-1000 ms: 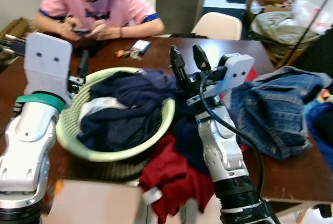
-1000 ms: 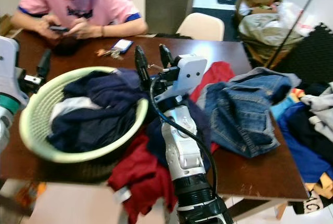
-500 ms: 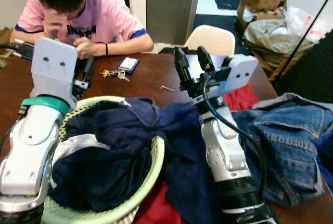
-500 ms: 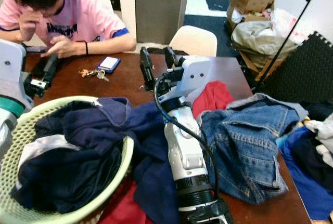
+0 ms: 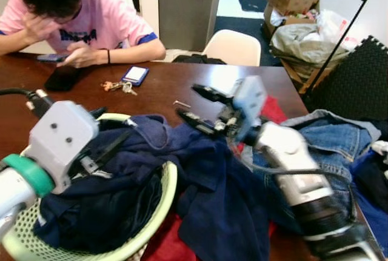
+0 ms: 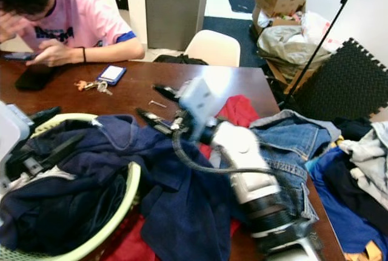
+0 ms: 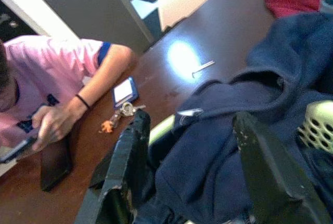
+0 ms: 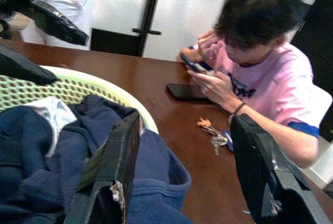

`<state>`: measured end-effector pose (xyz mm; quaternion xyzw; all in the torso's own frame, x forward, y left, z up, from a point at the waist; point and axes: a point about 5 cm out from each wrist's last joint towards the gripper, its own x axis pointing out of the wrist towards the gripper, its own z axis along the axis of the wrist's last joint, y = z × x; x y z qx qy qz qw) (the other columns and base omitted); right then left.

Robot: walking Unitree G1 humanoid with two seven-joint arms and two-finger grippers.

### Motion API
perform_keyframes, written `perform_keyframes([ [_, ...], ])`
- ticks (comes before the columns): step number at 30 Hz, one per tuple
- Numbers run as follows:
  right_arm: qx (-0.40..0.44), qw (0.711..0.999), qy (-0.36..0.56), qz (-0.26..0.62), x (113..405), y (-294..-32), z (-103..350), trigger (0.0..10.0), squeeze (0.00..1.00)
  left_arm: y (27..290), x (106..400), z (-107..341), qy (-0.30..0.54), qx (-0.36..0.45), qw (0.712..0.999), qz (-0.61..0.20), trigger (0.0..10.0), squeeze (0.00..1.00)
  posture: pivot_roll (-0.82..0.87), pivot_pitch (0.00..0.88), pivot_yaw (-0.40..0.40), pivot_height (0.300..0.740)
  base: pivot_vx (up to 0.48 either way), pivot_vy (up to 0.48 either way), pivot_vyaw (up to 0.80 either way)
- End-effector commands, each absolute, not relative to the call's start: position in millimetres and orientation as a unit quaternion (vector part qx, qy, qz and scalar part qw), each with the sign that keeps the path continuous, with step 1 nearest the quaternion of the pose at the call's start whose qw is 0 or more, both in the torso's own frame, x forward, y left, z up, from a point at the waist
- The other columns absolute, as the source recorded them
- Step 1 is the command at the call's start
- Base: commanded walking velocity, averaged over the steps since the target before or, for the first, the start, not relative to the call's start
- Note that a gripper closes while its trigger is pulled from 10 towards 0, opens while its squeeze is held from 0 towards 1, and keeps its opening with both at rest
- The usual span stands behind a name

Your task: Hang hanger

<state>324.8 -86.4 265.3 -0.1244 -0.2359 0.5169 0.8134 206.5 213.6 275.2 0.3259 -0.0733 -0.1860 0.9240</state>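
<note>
The bench (image 5: pixel 182 88) is sitting closer in view than a second ago, since the camera has moved in. The right claw (image 5: pixel 200 106), upright before, is now leaning sideways, released and empty, over the navy clothes (image 5: pixel 212 176) beside the basket (image 5: pixel 167 182). The left claw (image 7: pixel 192 167), also released, is hovering over the basket. No hanger is visible, so hanging is not starting yet.

Small items on the table (image 5: pixel 170 88) beyond the laundry basket (image 5: pixel 159 212); clothes (image 5: pixel 212 182) crowd the rest.

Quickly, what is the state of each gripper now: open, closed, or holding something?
Left gripper: open, holding nothing, over the navy garment in the basket.
Right gripper: open, holding nothing, above the navy garment at the basket's edge.
</note>
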Motion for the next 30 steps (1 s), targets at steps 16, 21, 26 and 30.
perform_keyframes([
  [16, -0.236, 0.771, -0.076, 0.587, 334.9, -64.4, 183.1, 10.0, 0.0, 198.1, 172.8, 248.4, 0.005, 0.367, 0.891, -0.267, 10.0, 0.0, 0.33, 0.139, -0.052, 0.74, 0.0, 0.0, 0.0],
  [21, -0.222, 0.787, -0.071, 0.572, 341.6, -65.6, 180.1, 9.7, 0.0, 200.8, 176.0, 252.3, -0.014, 0.371, 0.894, -0.252, 10.0, 0.0, 0.32, 0.141, -0.049, 0.74, 0.0, 0.0, 0.0],
  [26, -0.208, 0.804, -0.091, 0.55, 349.0, -71.9, 189.8, 0.0, 0.0, 200.0, 178.2, 253.4, -0.022, 0.37, 0.895, -0.248, 10.0, 0.0, 0.32, 0.138, -0.044, 0.74, 0.0, 0.0, 0.0],
  [30, -0.168, 0.817, -0.116, 0.539, 352.5, -78.3, 203.7, 0.0, 0.0, 199.5, 180.8, 254.7, -0.027, 0.368, 0.897, -0.244, 10.0, 0.0, 0.31, 0.134, -0.041, 0.74, 0.0, 0.0, 0.0],
])
